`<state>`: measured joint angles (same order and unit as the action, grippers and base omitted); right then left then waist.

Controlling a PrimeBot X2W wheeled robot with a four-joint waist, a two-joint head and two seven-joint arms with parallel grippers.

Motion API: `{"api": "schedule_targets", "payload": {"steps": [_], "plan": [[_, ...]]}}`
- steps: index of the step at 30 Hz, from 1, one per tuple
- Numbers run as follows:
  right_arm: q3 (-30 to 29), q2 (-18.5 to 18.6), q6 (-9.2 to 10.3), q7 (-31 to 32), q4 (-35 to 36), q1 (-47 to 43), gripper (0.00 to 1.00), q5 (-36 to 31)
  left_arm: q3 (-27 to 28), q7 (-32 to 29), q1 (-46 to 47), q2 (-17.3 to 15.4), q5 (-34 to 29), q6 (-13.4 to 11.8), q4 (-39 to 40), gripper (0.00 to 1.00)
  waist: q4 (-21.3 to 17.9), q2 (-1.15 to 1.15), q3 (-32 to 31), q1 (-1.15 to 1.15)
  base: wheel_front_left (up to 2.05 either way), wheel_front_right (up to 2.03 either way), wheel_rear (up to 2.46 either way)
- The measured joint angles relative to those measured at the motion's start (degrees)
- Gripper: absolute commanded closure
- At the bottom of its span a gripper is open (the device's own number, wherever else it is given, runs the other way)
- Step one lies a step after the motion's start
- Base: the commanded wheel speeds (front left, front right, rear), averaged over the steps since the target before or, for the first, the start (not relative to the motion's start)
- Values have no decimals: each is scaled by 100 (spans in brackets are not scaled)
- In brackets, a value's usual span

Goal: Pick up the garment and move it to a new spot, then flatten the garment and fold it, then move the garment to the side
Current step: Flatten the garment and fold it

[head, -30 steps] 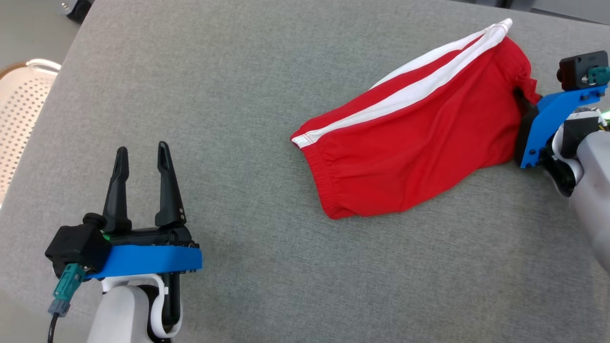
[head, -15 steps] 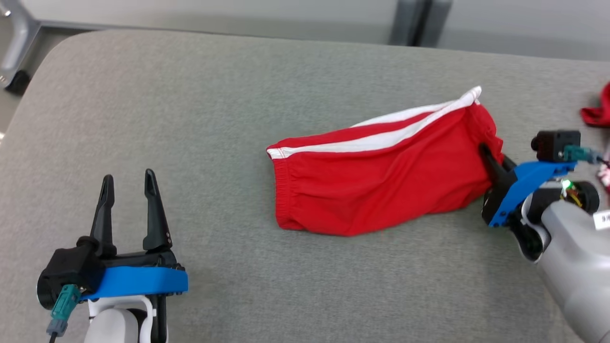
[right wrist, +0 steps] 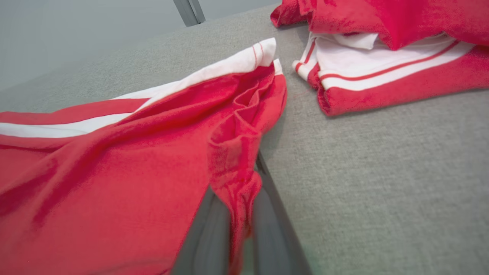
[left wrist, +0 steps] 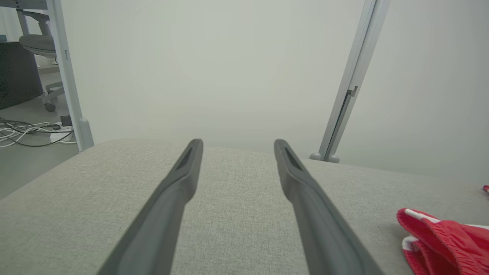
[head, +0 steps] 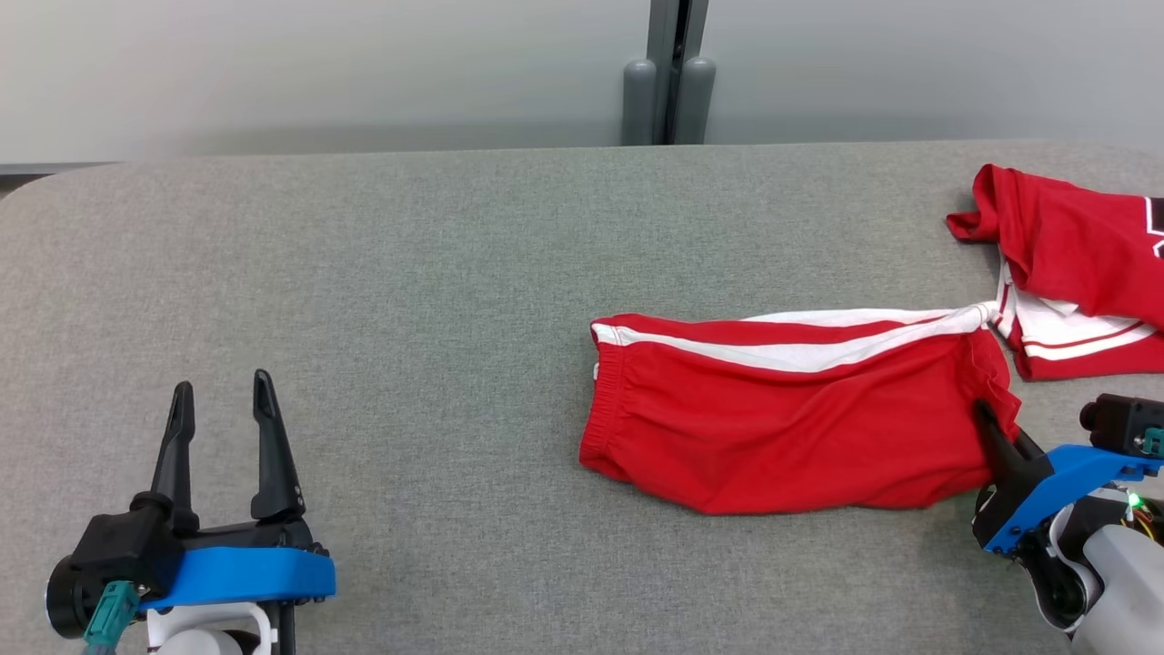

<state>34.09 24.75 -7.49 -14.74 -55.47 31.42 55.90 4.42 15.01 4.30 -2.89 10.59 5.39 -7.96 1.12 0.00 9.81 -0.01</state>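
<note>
Garment [head: 791,437] lengthwise left-right, gathered hem leftward, right end in tight right pincer [head: 984,414]; left pincer [head: 222,382] wide

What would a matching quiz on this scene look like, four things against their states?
Things:
1 left gripper
2 right gripper
3 shorts
4 other garment

States:
A shut on cloth
B open, empty
C bunched, untouched, far right
D lying out, pinched at one end

Pairs: 1-B, 2-A, 3-D, 4-C
</note>
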Motion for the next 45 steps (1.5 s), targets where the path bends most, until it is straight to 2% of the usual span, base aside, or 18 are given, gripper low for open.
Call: {"api": "schedule_targets", "payload": {"steps": [6, 15, 16, 19, 23, 30, 36, 45], "plan": [[-124, -27, 0, -14, 37, -22, 100, 5, -41, 0, -4, 1, 0, 19, -35, 0, -38, 0, -61, 1, 0, 0, 0], [-467, -168, 0, -23, 927, 113, 100, -401, -92, 0, -64, 1, 21, 25, -68, 0, 58, 0, -178, 1, 0, 0, 0], [-476, -234, 0, -24, 1170, 125, 100, -531, -102, 0, -70, 1, 46, 23, -71, 0, 89, 0, -207, 1, 0, 0, 0], [-455, -308, 0, -25, 1354, 151, 100, -682, -129, 0, -70, 1, 62, 20, -76, 0, 128, 0, -227, 1, 0, 0, 0], [-393, -590, 0, -9, 1600, 257, 100, -783, -182, 0, -70, 0, 103, 12, -79, 0, 232, 1, -255, 1, 0, 0, 0], [-145, -1121, 0, 111, 1574, 388, 100, -1160, -281, 0, -82, 0, 182, -7, -86, 0, 513, 1, -230, 1, 0, 0, 0], [136, -1413, 0, 164, 1454, 120, 100, -1247, -357, 0, -92, 2, 225, -36, -87, 0, 687, 1, -162, 1, 0, 0, 0], [474, -1840, 0, 55, 1227, -63, 100, -1290, -405, 0, -86, 0, 246, -38, -99, 0, 729, 1, -79, 1, 0, 0, 0]]}}
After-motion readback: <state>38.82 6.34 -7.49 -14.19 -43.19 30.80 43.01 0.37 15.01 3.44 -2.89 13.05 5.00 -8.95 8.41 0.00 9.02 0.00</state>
